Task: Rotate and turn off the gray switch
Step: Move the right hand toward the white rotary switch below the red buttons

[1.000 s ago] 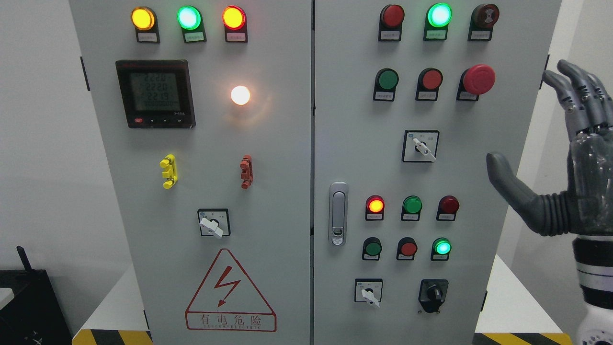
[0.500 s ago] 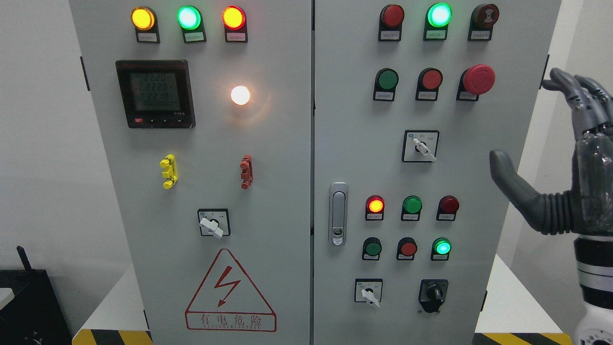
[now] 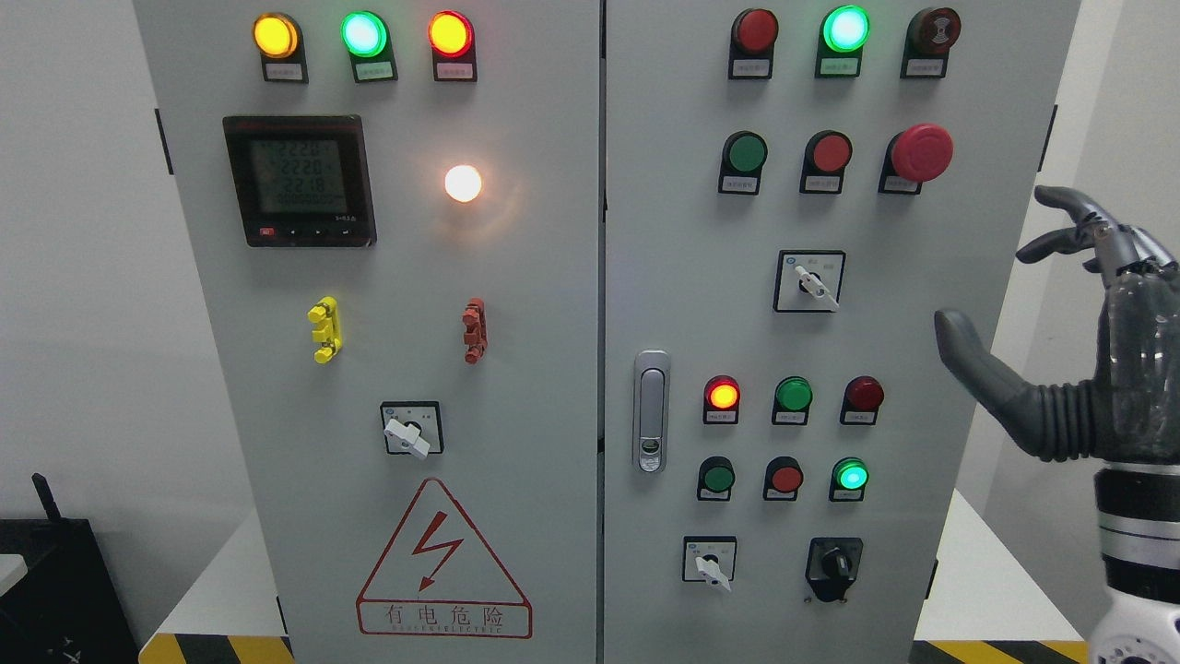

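The right hand [image 3: 1097, 369] is closest to us, coming up from the bottom right corner. It is held up in the air beside the right edge of the big gray cabinet [image 3: 553, 304]. Its fingers [image 3: 1074, 226] are curling closed and bent at the knuckles. The thumb [image 3: 977, 364] sticks out to the left, in front of the cabinet's right edge. The hand holds nothing. I cannot tell if the thumb touches the cabinet.

The cabinet stands on a white table [image 3: 986, 572] with yellow and black stripes along its front edge. It has two doors.

On the right door there are two small white switches and one black one. The gray switch [image 3: 809, 281] sits in a black square frame, up near the middle of the right door, well apart from the hand. Its little white handle is tilted, pointing down to the right. Another white switch [image 3: 709, 560] and a black switch [image 3: 834, 563] are near the bottom edge of that door. A big red button [image 3: 922, 152] is near the top right corner. A silver door handle [image 3: 651, 410] is at the left edge of the right door.

On the left door there is a small screen [image 3: 298, 180] with numbers, a glowing white light [image 3: 463, 183], a white switch [image 3: 411, 429] and a red warning triangle [image 3: 442, 563].
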